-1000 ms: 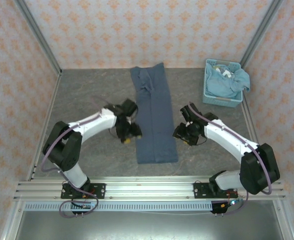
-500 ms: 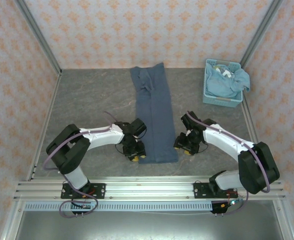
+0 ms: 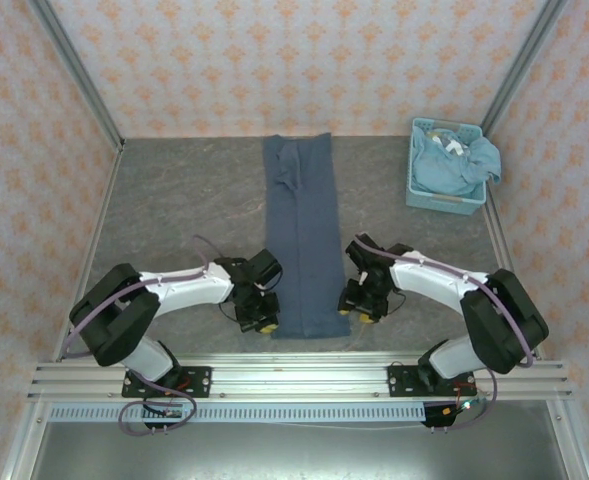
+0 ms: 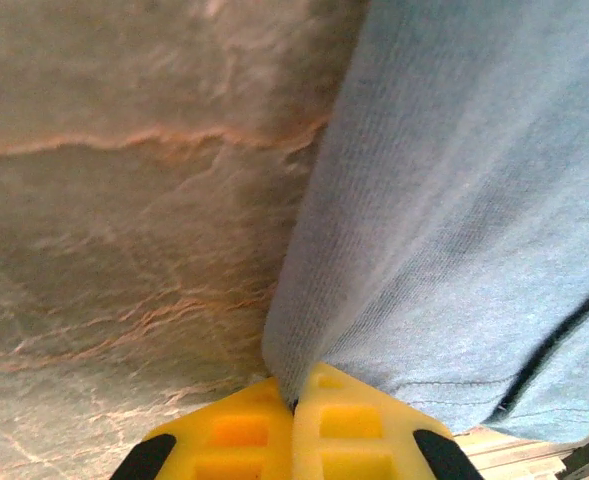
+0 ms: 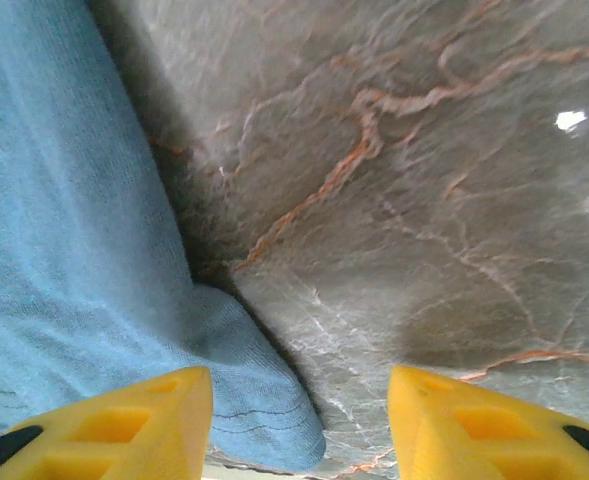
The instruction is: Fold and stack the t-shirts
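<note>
The folded t-shirt (image 3: 302,240) lies lengthwise down the middle of the surface (image 3: 174,210), with the left gripper (image 3: 265,324) at its near left corner, the right gripper (image 3: 360,314) at its near right corner, and, well off to its far right, the basket (image 3: 442,203) holding more t-shirts (image 3: 456,162).

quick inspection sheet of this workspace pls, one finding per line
surface: grey marbled table
job's things: dark t-shirt laid out as a long strip; lighter shirts heaped in the basket
clutter: light blue basket, far right
claws: left claw shut on the dark t-shirt's near corner; right claw open at its other near corner
cables: purple cables looped by the left base
surroundings: patterned walls
</note>
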Action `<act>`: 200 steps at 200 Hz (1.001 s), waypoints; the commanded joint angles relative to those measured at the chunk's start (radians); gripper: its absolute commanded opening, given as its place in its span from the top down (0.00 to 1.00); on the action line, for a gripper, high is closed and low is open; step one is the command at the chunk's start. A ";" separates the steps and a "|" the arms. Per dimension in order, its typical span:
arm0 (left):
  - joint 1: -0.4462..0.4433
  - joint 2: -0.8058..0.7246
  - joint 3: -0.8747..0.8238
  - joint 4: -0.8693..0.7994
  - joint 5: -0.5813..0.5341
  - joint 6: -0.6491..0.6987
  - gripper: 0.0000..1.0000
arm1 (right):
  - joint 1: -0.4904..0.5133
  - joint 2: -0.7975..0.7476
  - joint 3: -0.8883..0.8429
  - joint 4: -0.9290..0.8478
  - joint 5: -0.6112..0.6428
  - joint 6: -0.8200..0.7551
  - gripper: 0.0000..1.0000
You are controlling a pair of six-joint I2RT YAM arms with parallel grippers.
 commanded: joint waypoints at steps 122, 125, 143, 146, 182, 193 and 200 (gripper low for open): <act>-0.033 0.012 -0.025 0.000 0.021 -0.036 1.00 | 0.123 0.001 -0.053 -0.003 -0.008 0.141 0.60; -0.033 0.011 -0.025 0.000 0.021 -0.035 1.00 | 0.123 0.001 -0.056 0.001 -0.009 0.144 0.61; -0.034 0.012 -0.028 0.002 0.024 -0.030 1.00 | 0.122 0.017 -0.061 0.037 -0.018 0.151 0.70; -0.034 0.011 -0.028 0.003 0.026 -0.029 1.00 | 0.123 0.021 -0.060 0.041 -0.017 0.152 0.72; -0.044 -0.007 -0.031 -0.014 0.028 0.003 1.00 | 0.123 0.020 -0.039 0.054 0.005 0.179 0.98; -0.047 -0.018 -0.041 -0.012 0.034 0.010 1.00 | 0.124 -0.013 -0.040 0.034 0.004 0.191 1.00; -0.049 -0.028 -0.047 -0.015 0.036 0.011 1.00 | 0.124 -0.034 -0.037 0.001 0.004 0.192 1.00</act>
